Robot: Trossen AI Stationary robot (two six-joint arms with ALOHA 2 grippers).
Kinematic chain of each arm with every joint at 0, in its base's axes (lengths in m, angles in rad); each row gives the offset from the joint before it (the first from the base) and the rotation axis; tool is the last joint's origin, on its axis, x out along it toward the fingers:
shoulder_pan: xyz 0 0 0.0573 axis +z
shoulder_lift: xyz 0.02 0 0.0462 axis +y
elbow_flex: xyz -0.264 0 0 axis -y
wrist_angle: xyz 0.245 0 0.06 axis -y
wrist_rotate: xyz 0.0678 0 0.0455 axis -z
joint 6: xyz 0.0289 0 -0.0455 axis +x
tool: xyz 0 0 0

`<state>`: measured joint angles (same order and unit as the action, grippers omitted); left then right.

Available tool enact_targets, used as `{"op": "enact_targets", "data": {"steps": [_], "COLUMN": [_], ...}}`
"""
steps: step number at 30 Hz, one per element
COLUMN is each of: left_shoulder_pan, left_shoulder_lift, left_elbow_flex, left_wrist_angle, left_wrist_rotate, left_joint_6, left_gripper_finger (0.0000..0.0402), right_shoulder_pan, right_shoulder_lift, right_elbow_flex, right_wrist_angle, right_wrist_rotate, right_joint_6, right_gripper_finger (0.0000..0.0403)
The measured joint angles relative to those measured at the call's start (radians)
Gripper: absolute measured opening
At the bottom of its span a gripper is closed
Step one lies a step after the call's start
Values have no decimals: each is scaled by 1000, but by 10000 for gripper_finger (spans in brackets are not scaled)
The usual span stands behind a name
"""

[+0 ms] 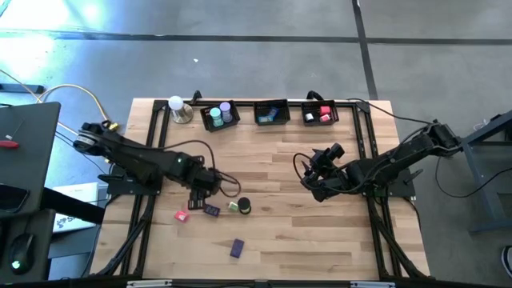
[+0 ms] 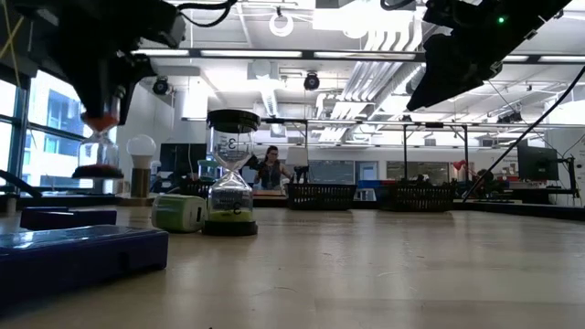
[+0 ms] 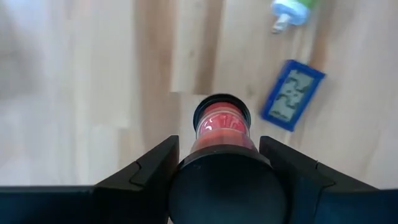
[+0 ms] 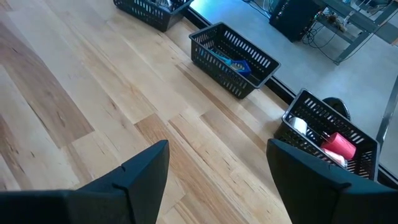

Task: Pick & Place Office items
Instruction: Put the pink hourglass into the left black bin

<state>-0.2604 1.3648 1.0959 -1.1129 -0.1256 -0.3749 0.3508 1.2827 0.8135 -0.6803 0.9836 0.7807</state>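
Pincer work first: the left pincer (image 3: 217, 171) pinches one red sand timer (image 3: 221, 124), lifted off the wooden surface (image 1: 320, 232). Right pincer (image 4: 217, 168) hovers spread and empty. Loose below lie one pink block (image 1: 182, 215), two purple blocks (image 1: 211, 210) (image 1: 237, 249), one green piece (image 1: 233, 206) and one black-capped timer (image 1: 244, 207). Three black baskets (image 1: 271, 113) line the far edge.

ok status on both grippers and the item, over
Left gripper shut on red sand timer, lifted off table. Right gripper open, empty, hovering. Path clear.
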Motion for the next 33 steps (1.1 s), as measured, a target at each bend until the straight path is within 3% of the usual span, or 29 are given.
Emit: {"op": "enact_targets", "data": {"steps": [9, 33], "left_shoulder_pan": [163, 630], "left_shoulder_lift": [0, 0], "left_elbow_flex": [114, 161], "left_wrist_angle": [-130, -94], "left_wrist_rotate": [-11, -10], "left_joint_6": [102, 488], "left_gripper_finger": [201, 200], "right_shoulder_pan": [0, 0], "right_shoulder_lift": [0, 0], "right_elbow_flex": [0, 0], "right_wrist_angle": [2, 4], "right_wrist_rotate": [0, -26], "right_joint_6": [0, -26], "right_gripper_finger": [258, 258]}}
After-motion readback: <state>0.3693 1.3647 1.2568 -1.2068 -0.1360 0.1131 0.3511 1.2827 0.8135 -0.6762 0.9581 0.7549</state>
